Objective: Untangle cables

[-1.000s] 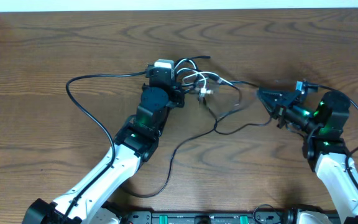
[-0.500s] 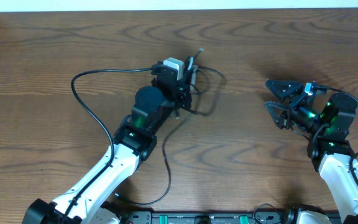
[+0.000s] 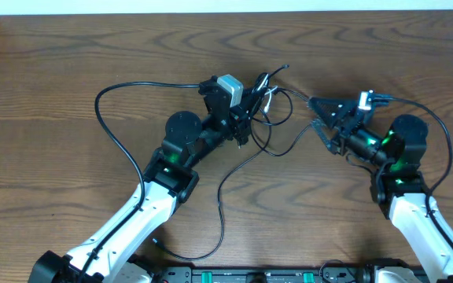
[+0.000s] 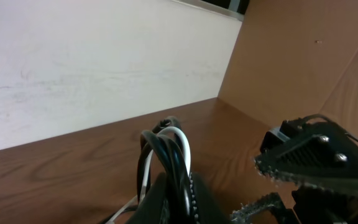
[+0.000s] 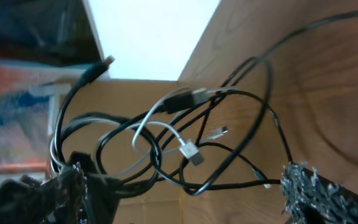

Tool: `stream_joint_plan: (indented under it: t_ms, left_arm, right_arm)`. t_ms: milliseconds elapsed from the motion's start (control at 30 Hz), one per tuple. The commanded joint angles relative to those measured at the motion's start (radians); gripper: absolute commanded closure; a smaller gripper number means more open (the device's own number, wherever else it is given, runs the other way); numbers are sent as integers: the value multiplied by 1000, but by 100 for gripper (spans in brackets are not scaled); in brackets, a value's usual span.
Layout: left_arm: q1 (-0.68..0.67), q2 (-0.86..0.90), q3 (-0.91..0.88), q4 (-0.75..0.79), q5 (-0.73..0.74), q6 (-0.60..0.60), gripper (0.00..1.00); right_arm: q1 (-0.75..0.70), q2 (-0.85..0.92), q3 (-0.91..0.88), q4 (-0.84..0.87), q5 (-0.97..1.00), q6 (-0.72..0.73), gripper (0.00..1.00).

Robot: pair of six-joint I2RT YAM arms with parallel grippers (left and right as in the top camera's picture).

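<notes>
Left gripper point(image 3: 243, 124) pinches the cables point(image 3: 262, 93); right gripper point(image 3: 321, 116) spread just beside them.

The left gripper point(image 3: 244, 116) clamps the tangled cables point(image 3: 267, 97) over the counter point(image 3: 53, 79); the right gripper point(image 3: 319, 115) has its jaws spread just beside them.
</notes>
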Motion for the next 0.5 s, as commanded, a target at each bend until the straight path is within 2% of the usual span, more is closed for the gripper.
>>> stream_joint_plan:
  t_ms: [0, 167, 367, 467]
  left_arm:
    - [0, -3, 21, 15, 16, -13, 92]
    - [0, -3, 21, 14, 17, -13, 92]
    - [0, -3, 21, 6, 18, -14, 92]
    - [0, -3, 21, 6, 18, -72, 92]
  right_arm:
    - [47, -6, 0, 21, 16, -159, 1]
    - [122, -6, 0, 23, 47, -343, 1]
    - [242, -6, 0, 24, 183, -429, 1]
    - [315, -6, 0, 23, 277, -500, 1]
